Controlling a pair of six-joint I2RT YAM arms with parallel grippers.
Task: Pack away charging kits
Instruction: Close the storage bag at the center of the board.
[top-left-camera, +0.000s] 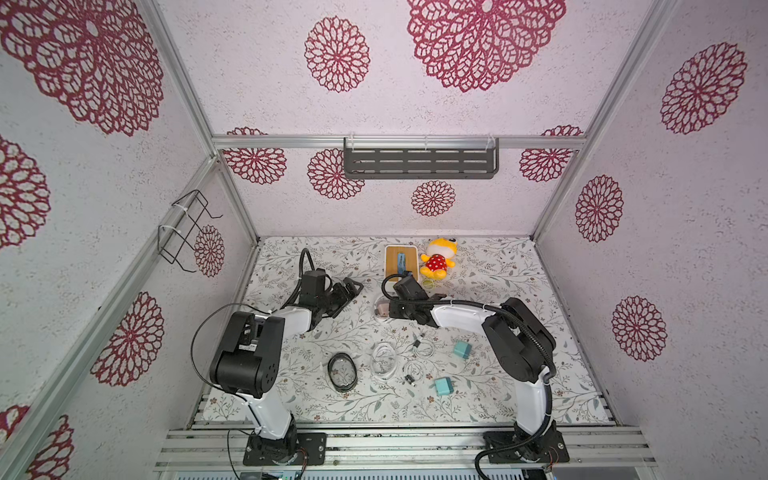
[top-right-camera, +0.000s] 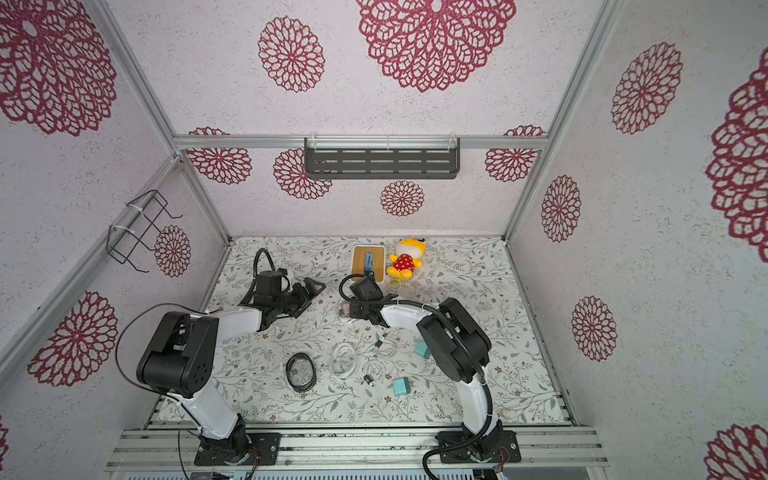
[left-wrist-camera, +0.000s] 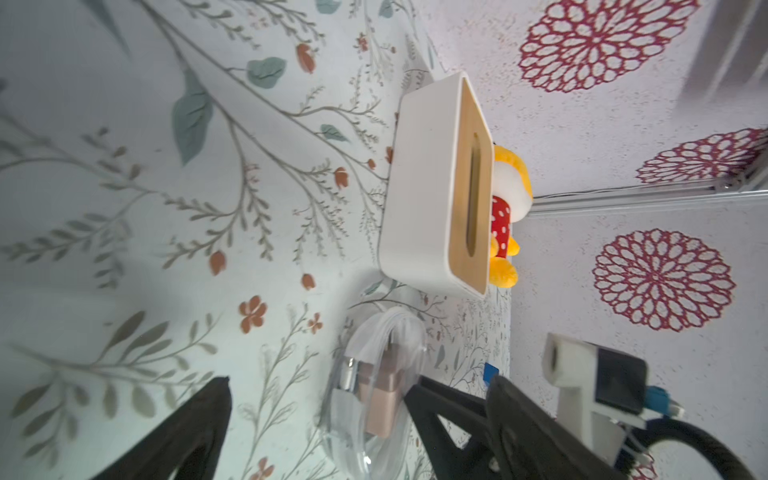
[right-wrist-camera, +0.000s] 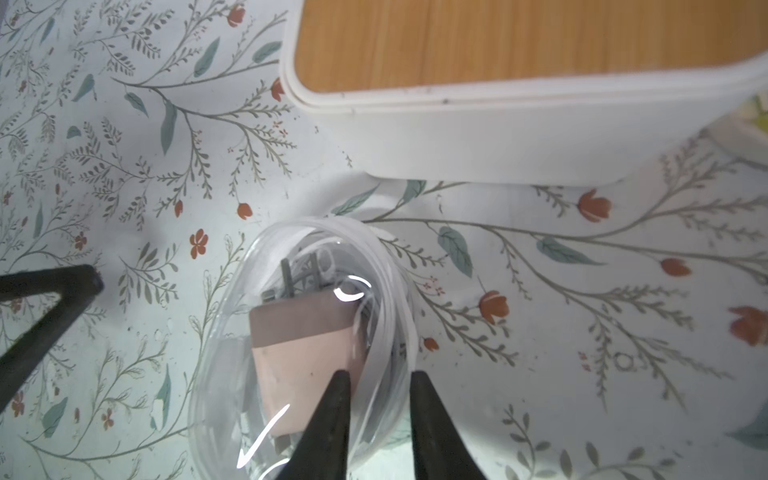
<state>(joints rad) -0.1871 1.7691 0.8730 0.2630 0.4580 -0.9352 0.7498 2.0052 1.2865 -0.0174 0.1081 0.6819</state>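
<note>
Packed kit: a pale pink cube plug adapter (right-wrist-camera: 299, 345) and a coiled thin white cable (right-wrist-camera: 395, 299) lie together inside a clear round plastic container (right-wrist-camera: 216, 374). It sits just beside the white box with wooden lid (right-wrist-camera: 498, 137), on the side toward the arm bases.
Right gripper: the right gripper (right-wrist-camera: 379, 372) stands astride that container's wall with its jaws narrow; whether they press it cannot be told.
Left gripper: the left gripper (top-left-camera: 348, 293) is spread wide and empty, near the box.
Unpacked: two teal cube adapters (top-left-camera: 462, 349) (top-left-camera: 443, 386) and two loose white coils (top-left-camera: 423, 347) (top-left-camera: 411, 371) lie bare on the floral mat (top-left-camera: 519, 291), well apart from the box.
Spares: another clear round container (top-left-camera: 383, 360) and a dark-rimmed round piece (top-left-camera: 342, 372) also lie well apart from the box; their contents are unclear.
Progress: judged about a third done. One kit is contained with no lid seen on it, and two kits remain.
</note>
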